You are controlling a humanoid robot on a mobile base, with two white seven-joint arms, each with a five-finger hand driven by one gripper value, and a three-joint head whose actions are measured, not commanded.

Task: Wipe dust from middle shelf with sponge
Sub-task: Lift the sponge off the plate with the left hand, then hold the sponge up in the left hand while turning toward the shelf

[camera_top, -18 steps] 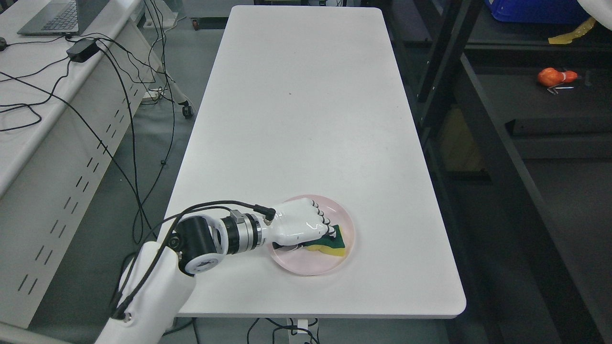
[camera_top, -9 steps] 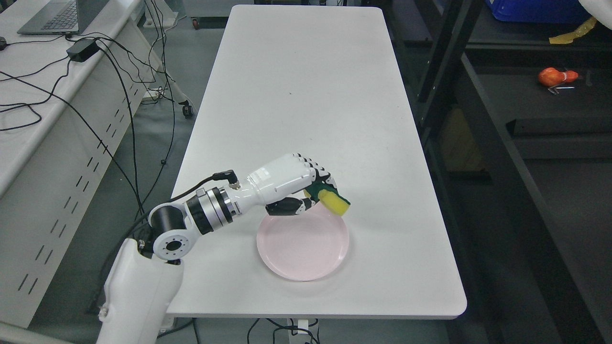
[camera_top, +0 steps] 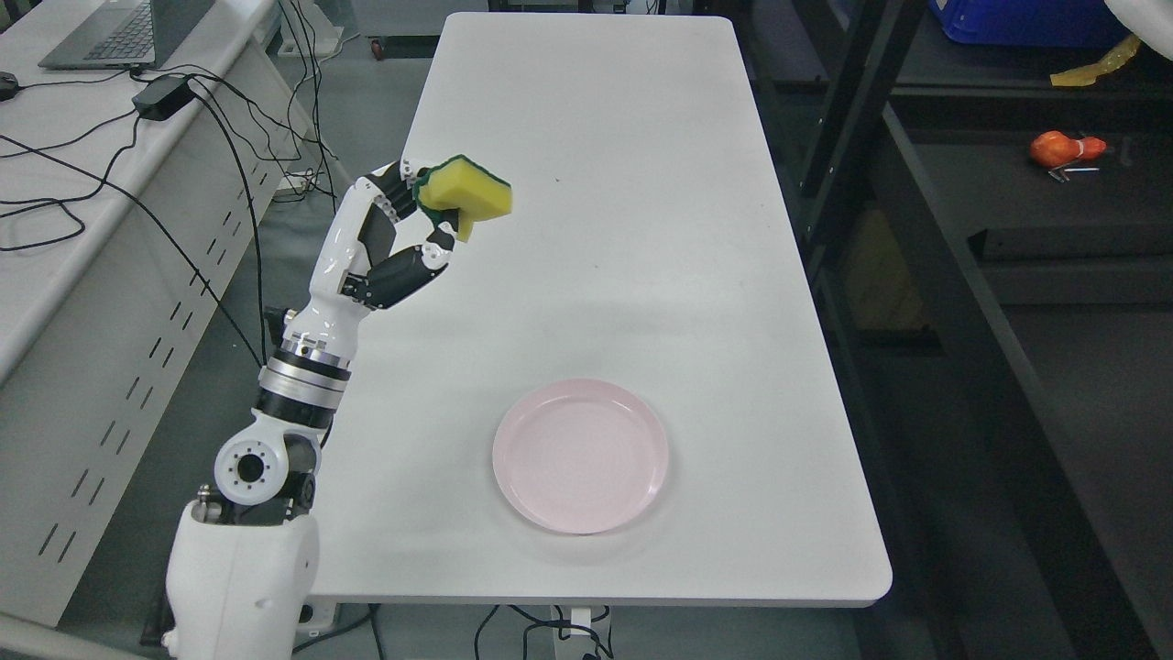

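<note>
My left hand (camera_top: 429,209) is raised high over the left edge of the white table (camera_top: 586,183), its fingers shut on a yellow sponge (camera_top: 469,194) with a green scouring back. The forearm stands nearly upright from the lower left. A dark metal shelf unit (camera_top: 999,302) stands to the right of the table, its tiers running off the right side of the picture. The right arm does not show.
A pink plate (camera_top: 580,456) with nothing on it lies near the table's front edge. An orange object (camera_top: 1058,147) rests on a shelf tier at the upper right. A grey desk (camera_top: 82,156) with cables and a laptop stands at the left.
My left hand lifted the sponge out of the pink plate, then swung up and to the left until the forearm stood nearly upright. The plate stayed in place.
</note>
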